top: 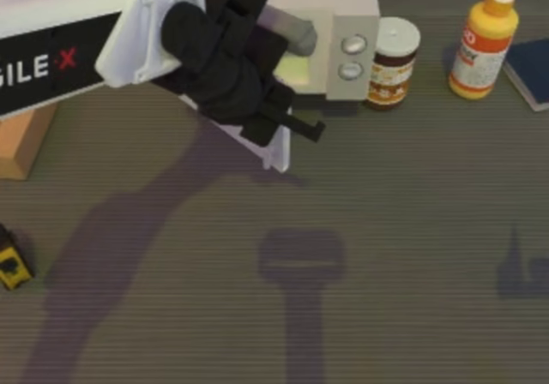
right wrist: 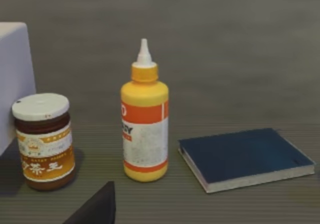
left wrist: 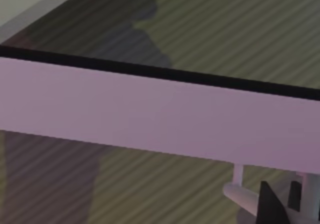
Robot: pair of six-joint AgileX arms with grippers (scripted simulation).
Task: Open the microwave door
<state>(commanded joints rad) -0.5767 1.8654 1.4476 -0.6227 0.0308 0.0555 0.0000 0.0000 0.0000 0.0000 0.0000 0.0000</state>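
The white microwave (top: pixel 343 33) stands at the back middle of the table, two grey knobs on its side panel, and its pale yellowish inside (top: pixel 296 71) shows. The microwave door (top: pixel 276 151) is swung out toward the table's front. My left gripper (top: pixel 300 125) reaches over it from the left. In the left wrist view the door (left wrist: pixel 150 109) crosses the picture edge-on. There my left gripper (left wrist: pixel 283 198) is shut on the thin white handle (left wrist: pixel 240 196), one dark finger on each side. My right gripper (right wrist: pixel 100 209) is out of the top view, parked facing the back right items.
Right of the microwave stand a brown jar with a white lid (top: pixel 393 63), a yellow squeeze bottle (top: pixel 485 45) and a blue book (top: pixel 529 71). A wooden block (top: pixel 21 140) sits at the left edge, with a small yellow-black object (top: pixel 13 268) nearer the front.
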